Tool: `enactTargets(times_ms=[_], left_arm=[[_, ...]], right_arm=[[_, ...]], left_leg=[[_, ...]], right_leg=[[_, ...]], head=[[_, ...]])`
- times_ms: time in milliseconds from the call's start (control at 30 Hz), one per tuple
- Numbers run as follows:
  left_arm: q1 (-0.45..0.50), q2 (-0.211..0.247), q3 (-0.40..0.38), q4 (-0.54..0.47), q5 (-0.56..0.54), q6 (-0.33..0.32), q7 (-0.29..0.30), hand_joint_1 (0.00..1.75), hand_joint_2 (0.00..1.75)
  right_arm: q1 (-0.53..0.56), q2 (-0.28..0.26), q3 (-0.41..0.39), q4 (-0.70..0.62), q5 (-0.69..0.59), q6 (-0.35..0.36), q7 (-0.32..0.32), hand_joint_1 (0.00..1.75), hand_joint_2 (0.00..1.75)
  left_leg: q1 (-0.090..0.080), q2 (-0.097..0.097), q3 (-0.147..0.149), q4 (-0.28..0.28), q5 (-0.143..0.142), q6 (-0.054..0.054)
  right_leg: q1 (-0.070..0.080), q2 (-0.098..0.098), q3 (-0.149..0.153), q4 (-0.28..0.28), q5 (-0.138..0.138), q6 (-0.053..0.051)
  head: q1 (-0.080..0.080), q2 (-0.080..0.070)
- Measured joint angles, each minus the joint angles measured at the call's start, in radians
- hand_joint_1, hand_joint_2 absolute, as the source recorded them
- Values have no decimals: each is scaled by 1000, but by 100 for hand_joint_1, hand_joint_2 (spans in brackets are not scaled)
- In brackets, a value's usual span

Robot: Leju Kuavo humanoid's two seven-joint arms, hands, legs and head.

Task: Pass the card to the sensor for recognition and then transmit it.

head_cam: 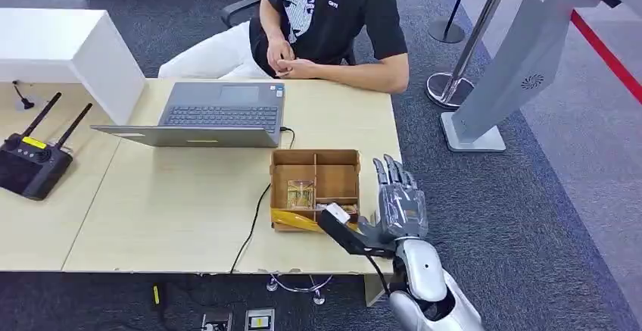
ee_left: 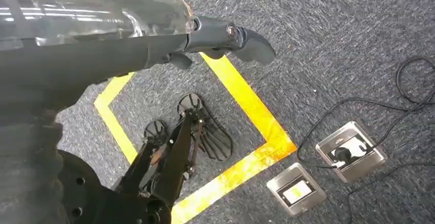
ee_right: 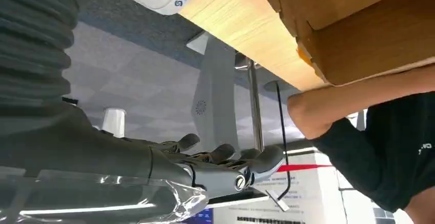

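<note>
Right hand [head_cam: 400,206] raised at the right edge of the light wooden table [head_cam: 166,210], just beside the right wall of the compartmented wooden box [head_cam: 316,187]; fingers [head_cam: 391,172] extended upward and spread apart, nothing gripped; thumb directed toward the box's near right corner. In the right wrist view, same hand [ee_right: 215,165] seen with fingers apart and empty, box's open inside and side wall and table edge [ee_right: 246,24] close alongside.

Card [head_cam: 300,193] lying in the box's near-left compartment, yellowish, detail too small to read; untouched by either hand. White-topped camera of the right wrist seen over the box's near right corner, just beside the thumb. Yellow strip [head_cam: 299,221] along the box's near wall.

Left hand [ee_left: 225,37] hanging low over the grey carpet [ee_left: 333,39], fingers loosely together and slightly curled, nothing held; yellow floor tape [ee_left: 246,111] and two metal floor sockets [ee_left: 323,170] below.

Open laptop [head_cam: 219,115] behind the box; black cable [head_cam: 253,221] running from laptop over the table's near edge. Black remote controller with two antennas [head_cam: 34,160] on the adjacent table to the left. Seated person [head_cam: 325,20] at the far side, forearm resting on the table. Grey kiosk stand [head_cam: 515,73] on the carpet to the right.
</note>
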Motion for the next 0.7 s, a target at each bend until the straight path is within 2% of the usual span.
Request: enactTargets(times_ms=[700], left_arm=[[0,-2,2,0,6,5,0,0,175]], right_arm=[[-67,62,5,148,9,-52,-43,0,175]], left_leg=[[0,0,0,0,0,0]], right_leg=[[0,0,0,0,0,0]], head=[[0,0]])
